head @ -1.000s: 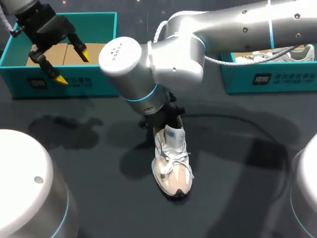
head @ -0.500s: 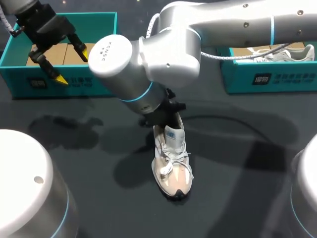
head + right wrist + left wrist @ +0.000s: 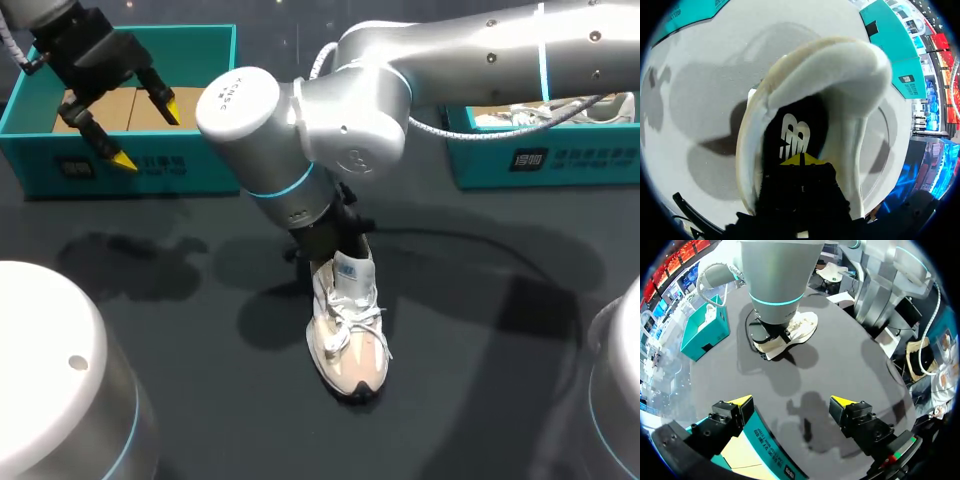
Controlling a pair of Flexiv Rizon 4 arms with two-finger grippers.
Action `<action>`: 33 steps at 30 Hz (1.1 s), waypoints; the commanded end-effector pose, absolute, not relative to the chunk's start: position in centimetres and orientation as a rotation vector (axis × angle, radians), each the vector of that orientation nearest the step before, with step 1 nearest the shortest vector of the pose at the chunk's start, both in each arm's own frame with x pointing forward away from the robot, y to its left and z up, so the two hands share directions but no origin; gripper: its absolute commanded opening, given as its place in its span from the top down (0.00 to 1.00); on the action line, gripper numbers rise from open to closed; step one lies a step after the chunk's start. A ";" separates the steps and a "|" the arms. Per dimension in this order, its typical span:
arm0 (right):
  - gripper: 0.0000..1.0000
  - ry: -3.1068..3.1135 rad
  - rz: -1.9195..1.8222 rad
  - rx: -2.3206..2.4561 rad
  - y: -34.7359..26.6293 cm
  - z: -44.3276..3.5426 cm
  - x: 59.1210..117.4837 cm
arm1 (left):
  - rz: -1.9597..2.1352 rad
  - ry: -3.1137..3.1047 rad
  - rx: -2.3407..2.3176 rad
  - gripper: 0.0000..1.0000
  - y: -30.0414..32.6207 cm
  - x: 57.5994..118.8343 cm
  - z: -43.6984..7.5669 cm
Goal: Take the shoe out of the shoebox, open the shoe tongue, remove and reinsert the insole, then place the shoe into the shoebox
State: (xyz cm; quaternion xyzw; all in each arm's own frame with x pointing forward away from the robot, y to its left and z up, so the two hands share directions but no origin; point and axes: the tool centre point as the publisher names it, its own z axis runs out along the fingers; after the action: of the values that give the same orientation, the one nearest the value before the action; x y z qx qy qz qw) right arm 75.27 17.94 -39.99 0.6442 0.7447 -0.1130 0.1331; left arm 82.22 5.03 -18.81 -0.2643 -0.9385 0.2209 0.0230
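- The shoe (image 3: 350,340) stands on the table (image 3: 500,380) near the middle, with the toe toward the robot.
- The right gripper (image 3: 801,160) is down in the shoe's opening at the heel, above the insole (image 3: 790,132). It is closed.
- The left gripper (image 3: 148,132) hangs wide apart and holds nothing, over the front wall of the left shoebox (image 3: 200,170).

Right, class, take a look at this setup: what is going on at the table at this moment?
The right gripper is down inside the heel opening of the beige and white shoe, over its black insole. The shoe stands on the dark table, outside any box. The left gripper hangs open and empty above the teal shoebox at the far left. A second shoebox at the far right holds another shoe.
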 end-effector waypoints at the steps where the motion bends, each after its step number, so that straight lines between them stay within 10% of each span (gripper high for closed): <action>1: 1.00 2.212 -0.243 1.877 17.7 -40.7 75.2 | 0.680 -2.904 -0.820 0.00 5.0 82.3 -18.8; 33: 1.00 2.454 -0.160 2.027 19.8 -34.4 74.3 | 0.680 -2.904 -0.820 0.00 5.0 82.3 -18.8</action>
State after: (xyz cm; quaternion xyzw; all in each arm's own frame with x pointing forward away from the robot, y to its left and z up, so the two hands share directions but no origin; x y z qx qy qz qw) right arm 74.45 19.66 -34.45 0.6352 0.7705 -0.0479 -0.0239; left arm 82.22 5.03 -18.82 -0.2643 -0.9385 0.2209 0.0231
